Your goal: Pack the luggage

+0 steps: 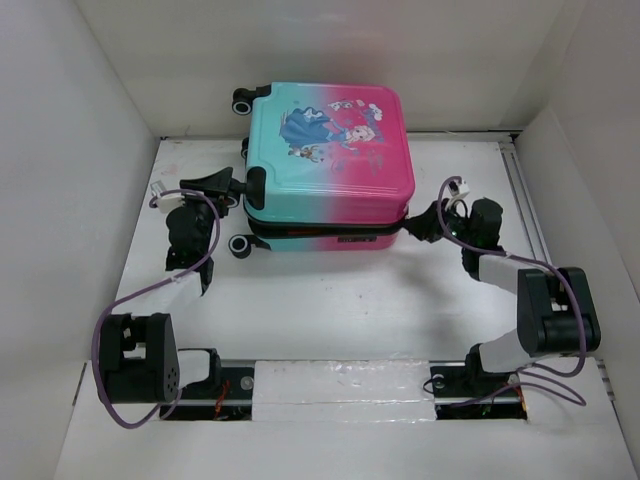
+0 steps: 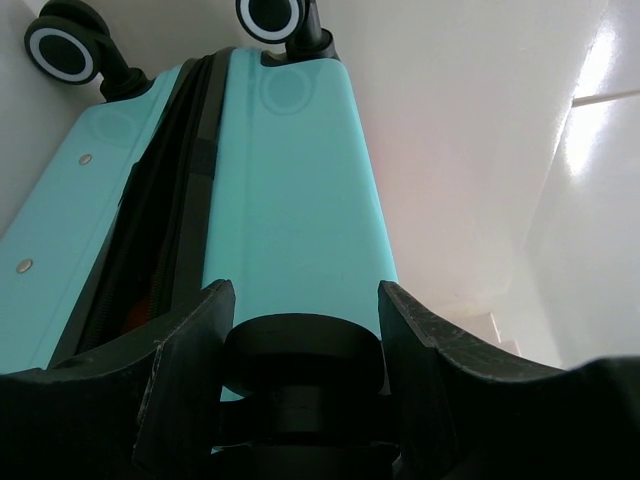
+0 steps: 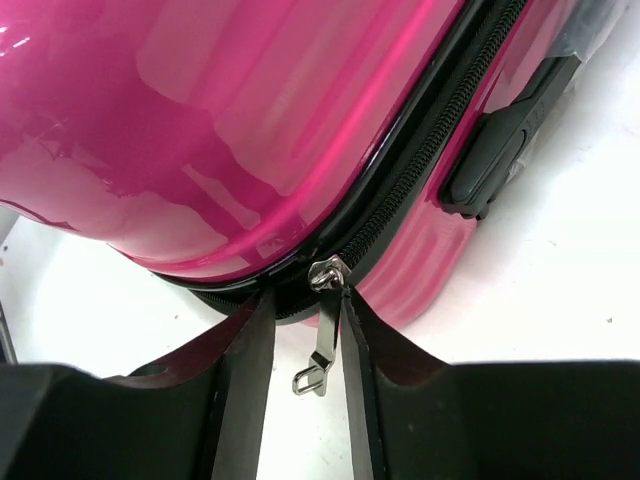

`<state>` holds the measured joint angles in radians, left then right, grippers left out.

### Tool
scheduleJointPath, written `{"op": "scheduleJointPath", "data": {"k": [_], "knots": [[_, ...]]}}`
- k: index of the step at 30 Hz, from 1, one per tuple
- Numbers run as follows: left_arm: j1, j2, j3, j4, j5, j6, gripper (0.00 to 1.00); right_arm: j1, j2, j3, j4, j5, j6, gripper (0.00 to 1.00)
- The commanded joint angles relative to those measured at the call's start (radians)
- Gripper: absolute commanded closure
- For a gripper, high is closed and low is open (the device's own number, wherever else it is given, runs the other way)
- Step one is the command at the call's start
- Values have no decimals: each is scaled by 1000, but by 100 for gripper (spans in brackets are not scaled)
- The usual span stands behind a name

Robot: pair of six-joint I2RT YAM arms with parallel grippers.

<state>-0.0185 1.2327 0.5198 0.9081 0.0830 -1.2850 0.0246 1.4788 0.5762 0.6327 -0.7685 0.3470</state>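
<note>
Luggage [image 1: 330, 160] lies flat mid-bench [image 1: 330, 300], lid down, seam gaping at wheel end. Step as I read it: zipping shut. Left end effector [image 2: 300, 310] clamps wheel [image 2: 300, 350], bracing. Right end effector [image 3: 310, 320] narrowed round zip pull [image 3: 322, 340]; can't tell if pinched. Next I need firm pinch, then steady drag along track.

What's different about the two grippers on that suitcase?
The left gripper is at the suitcase's teal end, jaws wide, gripping a black wheel; the right gripper is at the pink end, jaws narrow around a thin zipper pull without visibly pinching it. Both have black fingers beside the suitcase.
</note>
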Motion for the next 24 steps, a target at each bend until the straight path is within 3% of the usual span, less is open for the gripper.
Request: {"op": "scheduleJointPath", "data": {"k": [1,4,5,8,9,13,17,19,21,24], "knots": [[-20,-41,2,132,54,32,100,26,-5,-18,-59,-41,-13,63],[-20,-50,2,123,54,41,100,26,-17,-27,-59,-51,-13,66],[-20,-50,2,111,54,41,100,26,-17,-36,-48,-40,-13,77],[-20,-59,2,110,44,50,100,26,-17,-36,-48,-40,-13,83],[-20,-59,2,110,44,50,100,26,-17,-36,-48,-40,-13,93],[-20,-59,2,110,44,50,100,26,-47,-47,-48,-23,9,100],[-20,-50,2,120,53,50,100,38,-141,-75,-86,8,8,100],[-20,-41,2,130,54,50,100,86,-190,-62,-207,46,-23,100],[-20,-41,-7,144,63,50,100,199,-258,-32,-366,99,-81,100],[-30,-50,-20,167,63,39,100,329,-299,14,-448,175,-98,100]]}}
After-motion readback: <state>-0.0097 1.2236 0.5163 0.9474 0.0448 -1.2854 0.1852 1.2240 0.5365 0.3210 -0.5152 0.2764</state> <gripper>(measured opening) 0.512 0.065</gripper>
